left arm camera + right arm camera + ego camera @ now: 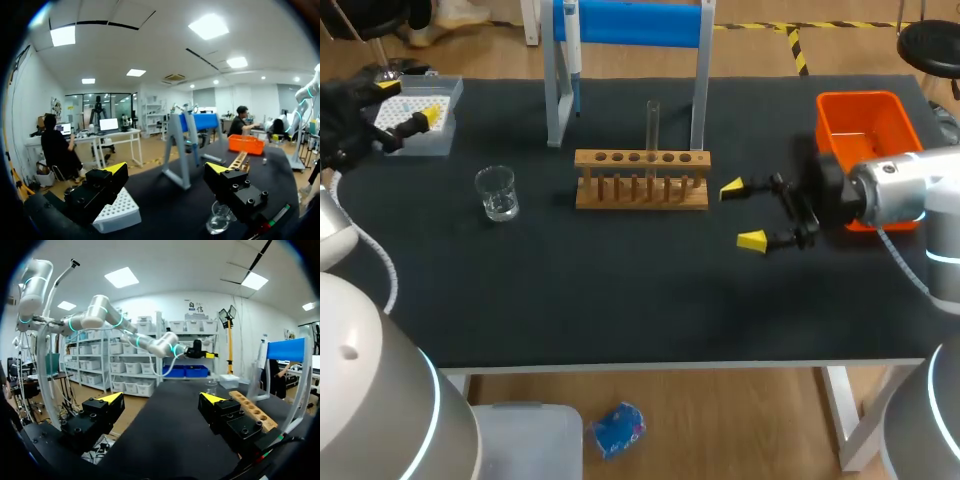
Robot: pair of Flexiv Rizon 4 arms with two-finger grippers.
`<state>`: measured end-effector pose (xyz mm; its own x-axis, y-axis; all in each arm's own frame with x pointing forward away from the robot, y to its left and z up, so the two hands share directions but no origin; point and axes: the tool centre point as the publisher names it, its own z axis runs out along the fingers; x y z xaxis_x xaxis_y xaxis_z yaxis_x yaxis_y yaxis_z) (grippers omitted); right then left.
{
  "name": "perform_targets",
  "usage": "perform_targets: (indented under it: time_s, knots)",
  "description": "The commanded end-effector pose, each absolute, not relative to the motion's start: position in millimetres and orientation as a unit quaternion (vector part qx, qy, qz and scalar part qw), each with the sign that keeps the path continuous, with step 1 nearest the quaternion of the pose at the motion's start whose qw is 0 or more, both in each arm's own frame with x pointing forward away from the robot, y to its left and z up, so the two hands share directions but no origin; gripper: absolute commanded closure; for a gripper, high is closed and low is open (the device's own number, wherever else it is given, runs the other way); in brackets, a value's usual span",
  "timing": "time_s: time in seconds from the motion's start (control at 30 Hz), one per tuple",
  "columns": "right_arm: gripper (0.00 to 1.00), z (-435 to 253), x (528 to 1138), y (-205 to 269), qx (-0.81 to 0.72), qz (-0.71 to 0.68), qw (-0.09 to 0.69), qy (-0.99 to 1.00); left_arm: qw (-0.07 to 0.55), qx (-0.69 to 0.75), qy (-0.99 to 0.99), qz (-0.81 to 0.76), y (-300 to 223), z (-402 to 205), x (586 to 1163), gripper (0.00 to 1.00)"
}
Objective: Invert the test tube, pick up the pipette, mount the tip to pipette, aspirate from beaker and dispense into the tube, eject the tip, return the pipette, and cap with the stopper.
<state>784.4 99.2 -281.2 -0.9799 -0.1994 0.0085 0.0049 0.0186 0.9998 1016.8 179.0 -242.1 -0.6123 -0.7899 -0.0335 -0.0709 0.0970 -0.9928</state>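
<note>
The wooden rack (642, 180) sits mid-table. The test tube (653, 125) stands upright in one of its middle holes, clear, with nothing visible inside. At the rack's nine o'clock stands the glass beaker (497, 193), with a little clear liquid low in it. At ten o'clock is the tip box (418, 135), with its white grid of tips. The left gripper (410, 102) hovers over the box, fingers spread wide and empty. At eleven o'clock the pipette (573, 60) hangs on the blue stand (630, 25). At two o'clock sits the orange bin (860, 130); its contents cannot be made out. At three o'clock, just beside the rack's end, the right gripper (741, 214) is spread wide, holding nothing.
</note>
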Motion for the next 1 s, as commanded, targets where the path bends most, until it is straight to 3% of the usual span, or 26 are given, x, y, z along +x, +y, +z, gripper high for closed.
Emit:
perform_targets:
  time_s: [0.03,0.37,1.0]
  knots:
    - [0.00,-285,791,97,0.077,-0.699,0.082,-0.707,0.312,-0.327,0.673,-0.586,174,-240,1018,0.00]
    - [0.00,-285,791,97,0.077,-0.699,0.082,-0.707,0.312,-0.327,0.673,-0.586,174,-240,1018,0.00]
    - [0.00,-285,791,97,0.077,-0.699,0.082,-0.707,0.263,-0.423,0.717,-0.487,223,-308,1100,0.00]
